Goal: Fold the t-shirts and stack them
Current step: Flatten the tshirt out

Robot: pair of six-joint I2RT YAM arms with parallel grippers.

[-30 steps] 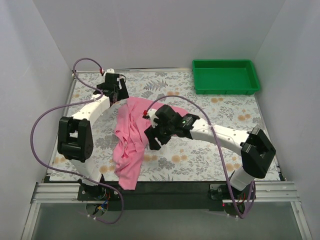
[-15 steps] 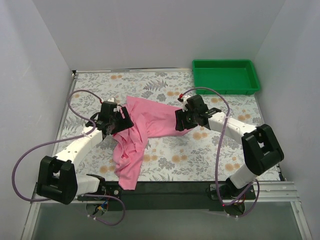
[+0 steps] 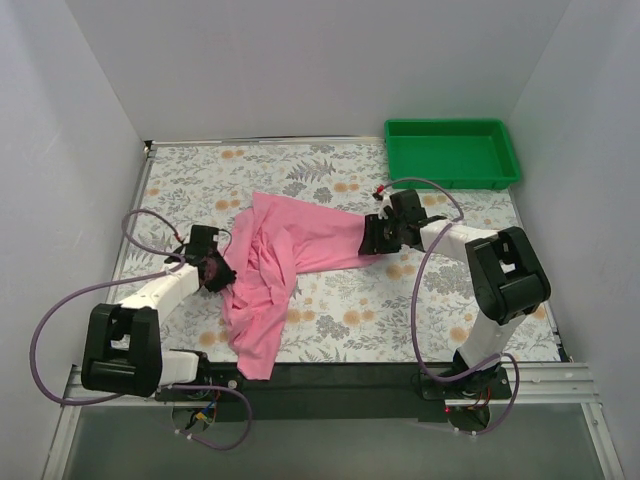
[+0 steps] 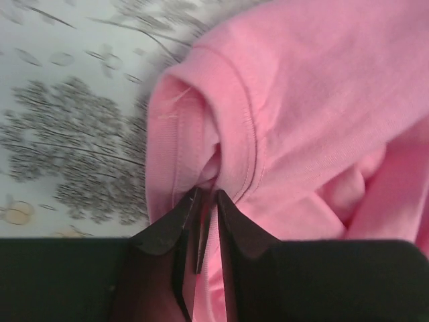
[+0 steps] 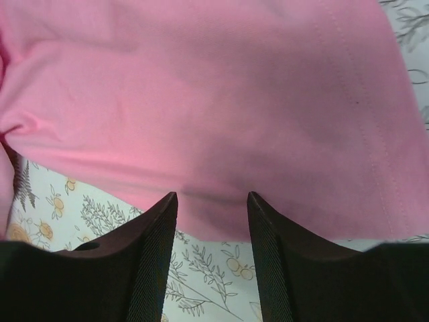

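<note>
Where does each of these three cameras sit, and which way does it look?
Top external: fixed above and behind, looking down on the floral-patterned table, plain pink short-sleeved t-shirt and green plastic tray; left arm and right arm show.
Left wrist: on that wrist, looking along the left gripper, shut on a shirt hem.
Right wrist: on that wrist, looking past the open right gripper at flat pink fabric.
Shared: all three see the t-shirt and table.

Left tool (image 4: 208, 196) and right tool (image 5: 212, 196) moved apart, lowering to t-shirt (image 3: 300, 240).
</note>
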